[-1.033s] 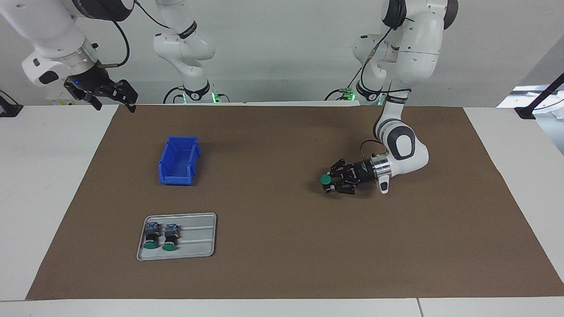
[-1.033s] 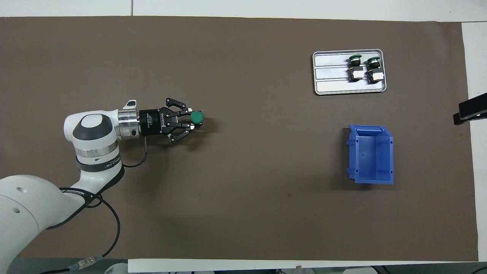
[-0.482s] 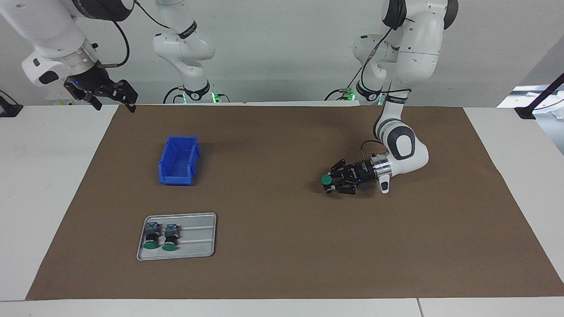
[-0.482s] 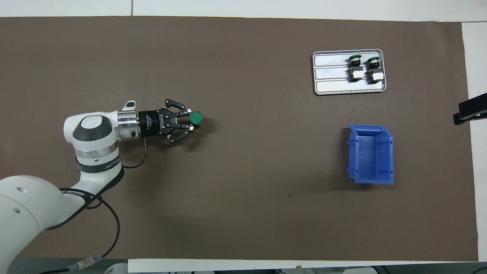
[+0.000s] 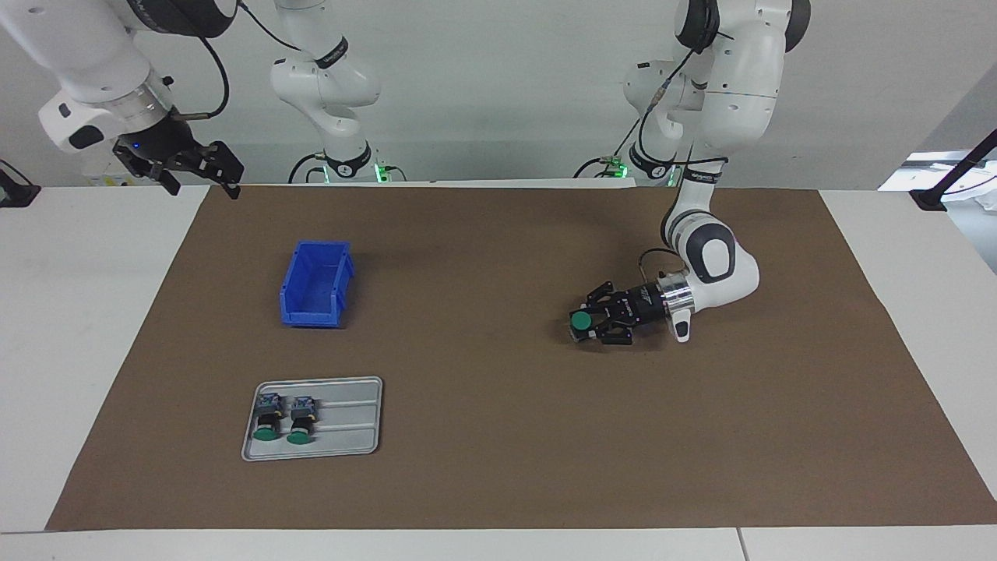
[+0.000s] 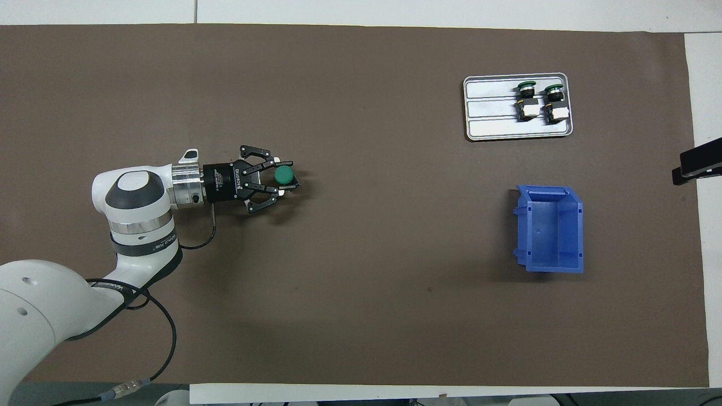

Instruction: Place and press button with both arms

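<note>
Left claw (image 5: 586,322) stayed put | opening around button (image 5: 579,320) | right claw (image 5: 201,176) waits

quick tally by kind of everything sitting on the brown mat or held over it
Green-capped push-button switches: 3, two in the tray, one in the left gripper's fingers
Blue plastic bin: 1
Grey metal tray: 1
Total: 5

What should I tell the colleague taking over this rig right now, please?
Left claw: low over the brown mat, opening around a green button.
Right claw: waiting, raised at the right arm's end, holding nothing visible.
Two more buttons lie in the grey tray; the blue bin sits nearer the robots.
Done: one button picked up.
Left: placing and pressing.
</note>
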{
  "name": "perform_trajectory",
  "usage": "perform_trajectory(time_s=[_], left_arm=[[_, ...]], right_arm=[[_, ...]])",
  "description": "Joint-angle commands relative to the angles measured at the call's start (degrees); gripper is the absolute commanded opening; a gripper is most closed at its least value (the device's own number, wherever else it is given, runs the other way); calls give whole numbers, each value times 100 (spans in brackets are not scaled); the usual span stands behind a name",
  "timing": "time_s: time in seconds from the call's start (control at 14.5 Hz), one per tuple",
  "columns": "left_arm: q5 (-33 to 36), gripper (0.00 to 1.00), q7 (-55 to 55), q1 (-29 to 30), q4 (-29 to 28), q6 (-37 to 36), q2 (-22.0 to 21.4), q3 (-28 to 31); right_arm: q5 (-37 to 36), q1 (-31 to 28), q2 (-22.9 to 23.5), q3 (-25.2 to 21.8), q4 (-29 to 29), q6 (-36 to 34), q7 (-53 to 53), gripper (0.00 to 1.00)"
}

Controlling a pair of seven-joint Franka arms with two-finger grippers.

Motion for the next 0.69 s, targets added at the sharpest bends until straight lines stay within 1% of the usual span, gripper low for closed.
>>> perform_trajectory(time_s=[0.0, 0.07, 0.48, 0.62], left_arm=[[-98, 99, 52, -5, -198, 155, -246, 13], [-81, 100, 52, -5, -216, 156, -282, 22], [-28, 100, -35, -31, -224, 173, -422, 22], [33, 100, -132, -31, -233, 165, -571, 30]], right_arm=[[-2, -37, -122, 21, -154, 65, -94, 98], [-2, -37, -122, 21, -154, 65, -94, 98], [-2, -37, -122, 21, -154, 65, -94, 98], [-2, -37, -122, 21, -154, 65, -94, 98]])
